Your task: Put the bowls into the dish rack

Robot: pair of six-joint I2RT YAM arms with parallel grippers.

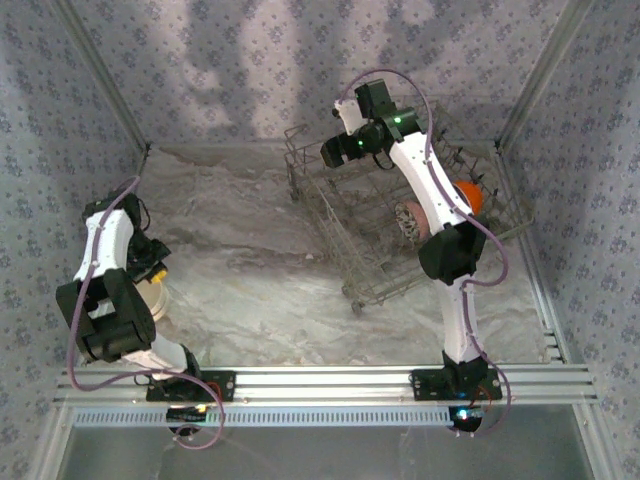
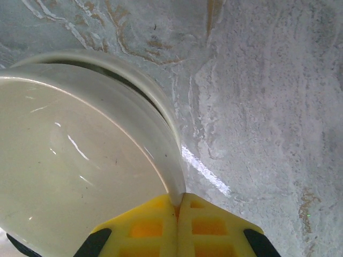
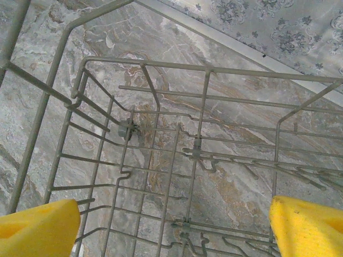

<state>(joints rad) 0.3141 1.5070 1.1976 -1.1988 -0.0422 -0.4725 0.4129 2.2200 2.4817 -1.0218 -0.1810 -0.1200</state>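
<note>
Yellow left claw (image 2: 178, 208) pinching cream bowl (image 2: 80, 176) rim, right claw (image 3: 171, 227) spread wide above grey dish rack (image 3: 206, 68)

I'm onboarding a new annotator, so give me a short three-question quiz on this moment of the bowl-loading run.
1. True or false: the left gripper is shut on the rim of a cream bowl.
2. The right gripper hovers over: A the dish rack; B the bare table; C a pink bowl?
3. Fill in: the right gripper's jaws stand ___.
Key: 1 true; 2 A; 3 open.
</note>
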